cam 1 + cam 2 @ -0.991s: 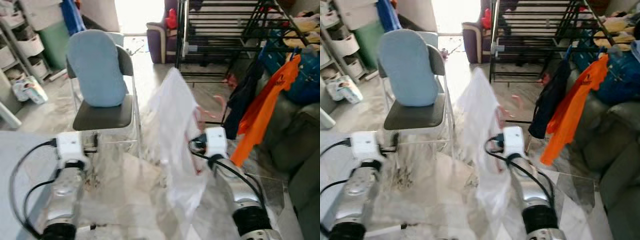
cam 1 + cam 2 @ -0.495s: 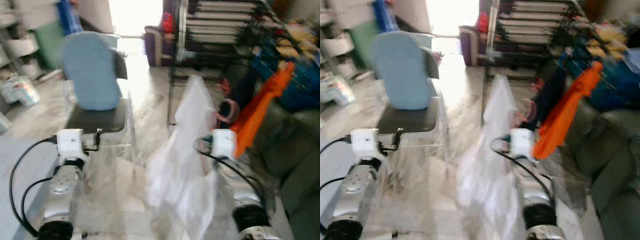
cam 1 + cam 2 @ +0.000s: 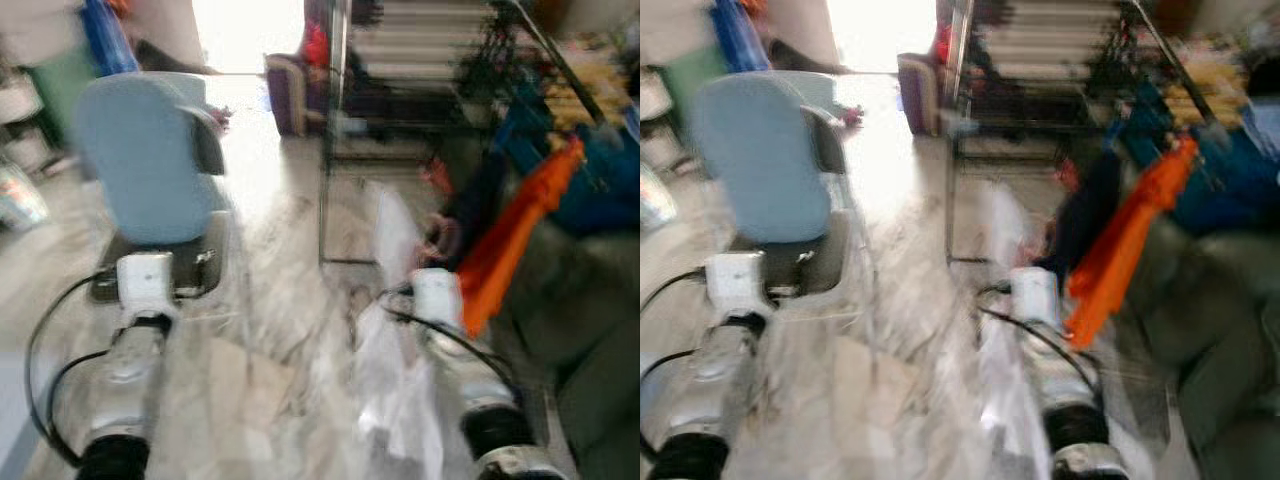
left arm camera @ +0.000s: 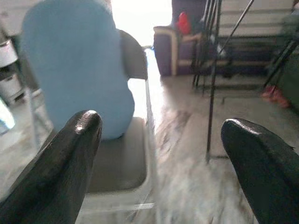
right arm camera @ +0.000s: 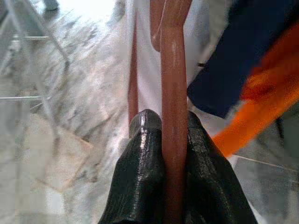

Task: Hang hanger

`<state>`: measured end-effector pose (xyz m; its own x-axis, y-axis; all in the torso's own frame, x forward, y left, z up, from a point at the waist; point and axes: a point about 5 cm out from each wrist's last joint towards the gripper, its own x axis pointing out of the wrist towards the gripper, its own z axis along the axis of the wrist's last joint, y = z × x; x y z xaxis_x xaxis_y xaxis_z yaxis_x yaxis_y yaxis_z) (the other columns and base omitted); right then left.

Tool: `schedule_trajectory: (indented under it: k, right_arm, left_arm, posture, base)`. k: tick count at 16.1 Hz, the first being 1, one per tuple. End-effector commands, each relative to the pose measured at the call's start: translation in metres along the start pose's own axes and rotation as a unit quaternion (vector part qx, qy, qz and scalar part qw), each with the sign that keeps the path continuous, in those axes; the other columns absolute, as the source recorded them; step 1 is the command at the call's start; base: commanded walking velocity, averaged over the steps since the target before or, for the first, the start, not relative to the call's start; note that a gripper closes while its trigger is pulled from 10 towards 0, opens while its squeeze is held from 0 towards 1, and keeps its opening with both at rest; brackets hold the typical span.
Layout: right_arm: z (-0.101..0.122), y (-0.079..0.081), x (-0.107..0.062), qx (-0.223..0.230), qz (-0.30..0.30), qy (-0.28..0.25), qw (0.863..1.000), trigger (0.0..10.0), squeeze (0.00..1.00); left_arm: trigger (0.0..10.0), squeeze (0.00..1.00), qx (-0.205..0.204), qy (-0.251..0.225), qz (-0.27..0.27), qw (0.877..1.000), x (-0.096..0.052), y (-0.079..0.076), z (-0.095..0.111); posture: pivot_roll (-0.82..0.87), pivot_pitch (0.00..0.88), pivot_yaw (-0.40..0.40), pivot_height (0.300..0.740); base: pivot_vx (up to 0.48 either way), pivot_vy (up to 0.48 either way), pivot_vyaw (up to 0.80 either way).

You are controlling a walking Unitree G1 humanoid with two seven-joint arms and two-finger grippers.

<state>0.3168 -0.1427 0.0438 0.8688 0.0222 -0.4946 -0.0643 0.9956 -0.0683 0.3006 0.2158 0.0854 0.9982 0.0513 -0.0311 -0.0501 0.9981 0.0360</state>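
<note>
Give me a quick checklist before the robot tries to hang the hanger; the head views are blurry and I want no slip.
1. Right gripper clamped on the pink hanger: ok.
2. White garment on the hanger: ok.
3. Left gripper open and holding nothing: ok.
4. Drying rack ahead: ok, not yet close.
5. Free spot beside the orange shirt: cannot tell.
6. Steady head views: not ok, blurred.

Count: 1 pink hanger (image 5: 173, 93), 1 white garment (image 3: 395, 330), 1 chair (image 3: 150, 170), 1 drying rack (image 3: 420, 60), 1 orange shirt (image 3: 520, 225), 2 grippers.
</note>
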Motion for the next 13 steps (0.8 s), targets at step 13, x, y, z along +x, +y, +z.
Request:
schedule_trajectory:
  k: [13]
  right_arm:
    - [0.022, -0.006, 0.007, -0.029, 0.014, 0.004, 0.999, 10.0, 0.0]
  left_arm:
    - [10.0, 0.0, -0.018, 0.007, -0.043, 0.999, 0.004, -0.021, 0.0]
  posture:
    - [-0.09, 0.0, 0.004, 0.74]
  base:
    - [0.344, 0.328, 0.0]
